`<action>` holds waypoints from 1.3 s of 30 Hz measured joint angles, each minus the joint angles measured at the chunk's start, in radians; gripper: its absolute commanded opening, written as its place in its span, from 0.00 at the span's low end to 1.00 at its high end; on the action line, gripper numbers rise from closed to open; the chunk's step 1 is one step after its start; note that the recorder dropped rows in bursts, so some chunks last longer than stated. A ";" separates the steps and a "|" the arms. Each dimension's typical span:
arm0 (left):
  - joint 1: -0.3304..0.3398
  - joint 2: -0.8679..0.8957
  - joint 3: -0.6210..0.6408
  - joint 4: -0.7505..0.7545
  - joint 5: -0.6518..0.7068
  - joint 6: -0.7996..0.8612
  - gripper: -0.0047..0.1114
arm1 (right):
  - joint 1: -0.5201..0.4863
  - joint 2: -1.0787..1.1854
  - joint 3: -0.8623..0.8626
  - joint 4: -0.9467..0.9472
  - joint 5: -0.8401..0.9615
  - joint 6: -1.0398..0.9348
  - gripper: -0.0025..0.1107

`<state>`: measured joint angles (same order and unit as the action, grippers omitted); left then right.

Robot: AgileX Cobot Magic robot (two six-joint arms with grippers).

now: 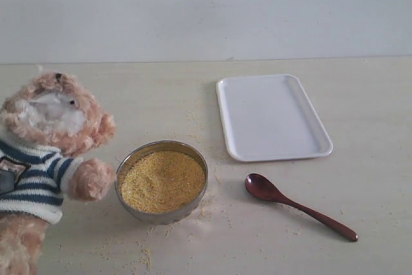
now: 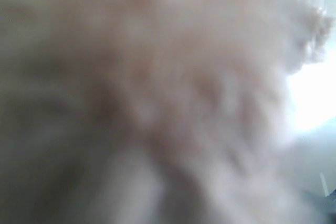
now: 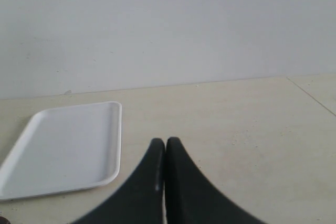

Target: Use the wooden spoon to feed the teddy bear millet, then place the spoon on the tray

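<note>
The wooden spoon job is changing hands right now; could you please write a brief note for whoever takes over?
Right gripper: shut, holding nothing.
Left gripper: not in view; its camera shows only blurred fur of the teddy bear.
The wooden spoon lies on the table, apart from the empty tray, right of the bowl of millet. The left gripper holds the bear up left of the bowl; loose grains surround it.
Done: nothing evident.
Left: grasp spoon, scoop, feed bear, put spoon on tray.

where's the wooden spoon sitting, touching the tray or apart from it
Apart. The exterior view shows the wooden spoon lying on the table nearer the camera than the tray, with a strip of bare table between them.
</note>
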<state>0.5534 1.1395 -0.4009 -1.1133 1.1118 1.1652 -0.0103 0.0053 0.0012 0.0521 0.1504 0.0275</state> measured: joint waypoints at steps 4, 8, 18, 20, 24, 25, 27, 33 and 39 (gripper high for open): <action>0.016 -0.019 0.029 -0.006 0.007 0.006 0.08 | 0.005 0.000 0.000 0.000 0.000 0.000 0.02; 0.015 -0.019 0.032 -0.011 0.007 0.006 0.08 | 0.010 0.000 0.000 0.000 0.000 0.000 0.02; 0.039 0.062 0.011 -0.009 -0.074 0.006 0.08 | 0.010 0.000 0.000 0.000 0.000 0.000 0.02; 0.045 0.129 -0.013 -0.009 -0.068 0.020 0.08 | 0.010 0.000 0.000 0.000 0.000 0.000 0.02; 0.050 0.258 -0.055 -0.011 -0.033 0.052 0.08 | 0.010 0.000 0.000 0.000 0.000 0.000 0.02; 0.050 0.283 -0.061 -0.016 -0.028 0.064 0.08 | 0.010 0.000 0.000 0.000 0.000 0.000 0.02; 0.050 0.340 -0.071 -0.027 -0.018 0.083 0.08 | 0.010 0.000 0.000 0.000 0.000 0.000 0.02; 0.050 0.468 -0.089 -0.055 -0.011 0.121 0.08 | 0.010 0.000 0.000 0.000 0.000 0.002 0.02; 0.050 0.520 -0.089 -0.066 -0.011 0.128 0.08 | 0.010 0.000 0.000 0.000 0.000 0.002 0.02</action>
<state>0.6031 1.6599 -0.4904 -1.1791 1.1008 1.2928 0.0000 0.0053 0.0012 0.0521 0.1504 0.0298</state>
